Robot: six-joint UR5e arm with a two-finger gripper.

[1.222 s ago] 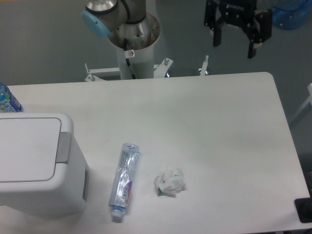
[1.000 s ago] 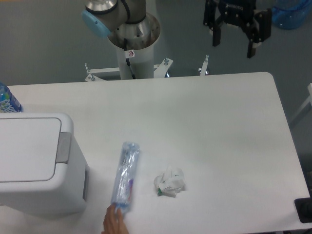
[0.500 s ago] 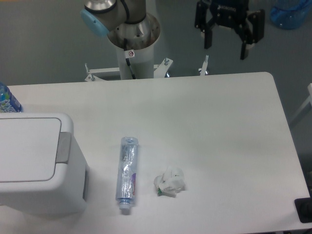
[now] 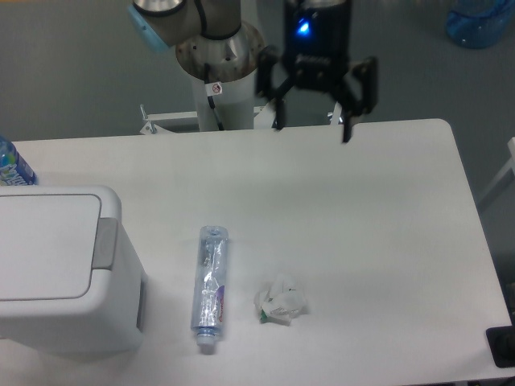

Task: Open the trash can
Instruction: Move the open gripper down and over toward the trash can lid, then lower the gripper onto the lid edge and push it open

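Trash can closed at the lower left, arm up at the top of the frame.

The trash can (image 4: 56,273) sits at the lower left of the worktop (image 4: 362,209), lid flat, grey push tab (image 4: 105,243) on its right edge. Just beside it lies an empty plastic bottle (image 4: 209,285), then a crumpled wrapper (image 4: 281,301). The pincer (image 4: 315,122) hangs released, fingers spread wide and holding nothing, over the worktop's far edge at upper centre, well apart from the can.
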